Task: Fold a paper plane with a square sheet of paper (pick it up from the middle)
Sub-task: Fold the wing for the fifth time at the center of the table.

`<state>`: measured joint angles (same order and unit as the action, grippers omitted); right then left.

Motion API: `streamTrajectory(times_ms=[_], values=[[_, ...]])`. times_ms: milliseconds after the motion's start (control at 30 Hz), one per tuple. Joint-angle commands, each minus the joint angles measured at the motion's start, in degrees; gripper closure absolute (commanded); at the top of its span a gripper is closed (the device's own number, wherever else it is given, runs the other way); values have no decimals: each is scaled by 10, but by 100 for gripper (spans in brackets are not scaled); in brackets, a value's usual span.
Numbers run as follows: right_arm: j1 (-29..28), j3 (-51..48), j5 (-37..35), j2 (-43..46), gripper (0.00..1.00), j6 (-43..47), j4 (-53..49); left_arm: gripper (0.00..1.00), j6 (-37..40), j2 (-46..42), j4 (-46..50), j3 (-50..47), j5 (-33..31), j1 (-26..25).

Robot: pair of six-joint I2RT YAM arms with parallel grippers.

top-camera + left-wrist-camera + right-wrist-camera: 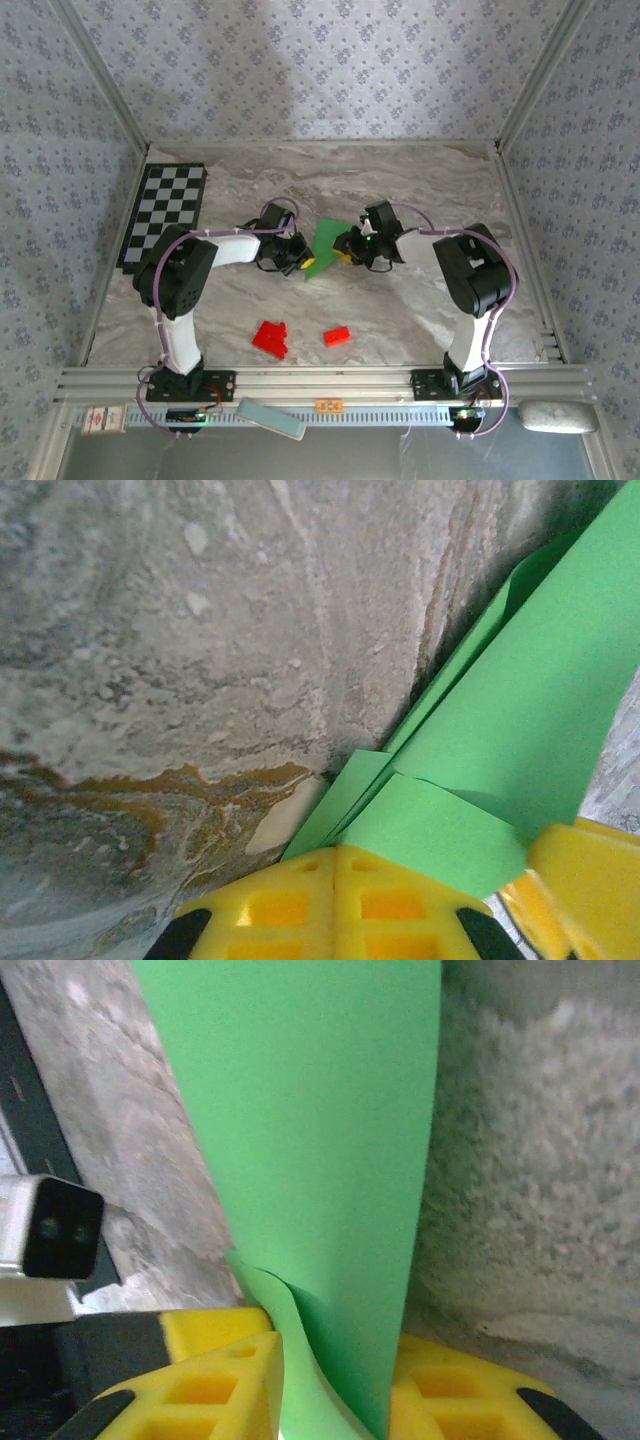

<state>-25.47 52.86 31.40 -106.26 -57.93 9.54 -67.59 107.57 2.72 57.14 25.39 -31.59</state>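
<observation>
The left claw (335, 858) is pinching a folded corner of the green paper (520, 710), probably anchoring it. The right claw (330, 1350) is standing spread around the opposite edge, not yet gripping. The paper is rising tilted between them at mid-table (420, 300), likely for creasing.

Lab test cell, wallpapered walls (320, 60), checkered board (165, 215)
</observation>
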Motion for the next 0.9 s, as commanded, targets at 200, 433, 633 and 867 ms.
streamTrajectory(times_ms=[200, 433, 633, 867], values=[[17, 10, 27, -12, 88, 9, 18, 96, 18, 9, 65, -14, -28, 7], [18, 1, 7, 16, 100, 14, 1, 85, 68, -39, 70, 2, -48, 6], [11, -15, -40, 61, 100, -8, -14, 59, 176, -112, 75, 12, -109, -16], [0, -28, -84, 99, 100, -57, -42, 40, 349, -139, 44, 9, -173, -79]])
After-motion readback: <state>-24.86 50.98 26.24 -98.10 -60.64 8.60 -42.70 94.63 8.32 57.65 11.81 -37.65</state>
